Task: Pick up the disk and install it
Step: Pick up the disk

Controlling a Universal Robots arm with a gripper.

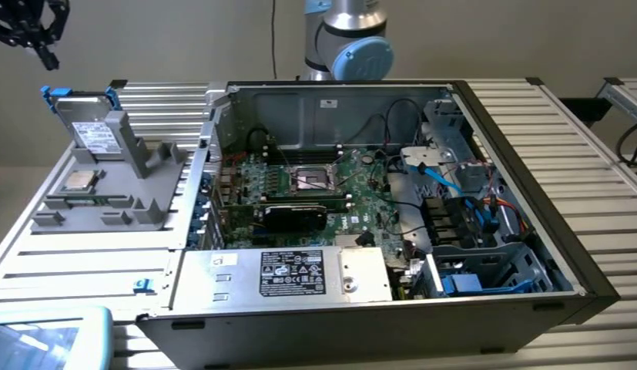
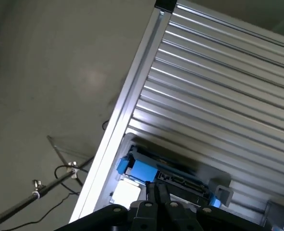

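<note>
- I count one claw (image 2: pixel 156 186), mine, on the one arm (image 1: pixel 349 46).
- One disk (image 1: pixel 92 132) in its blue carrier.
- One grey holder (image 1: pixel 133 208), with the disk standing in it.
- One small square chip (image 1: pixel 78 182), lying on that same holder.
- One open computer case (image 1: pixel 287 108).
- One green motherboard (image 1: pixel 370 200) inside the case.
- One silver box (image 1: pixel 364 274) with a black-and-white sticker, also in the case.
- One small blue clip (image 1: pixel 143 286) on the table beside the case.
- One ribbed metal table (image 1: pixel 82 258) under it all.
</note>
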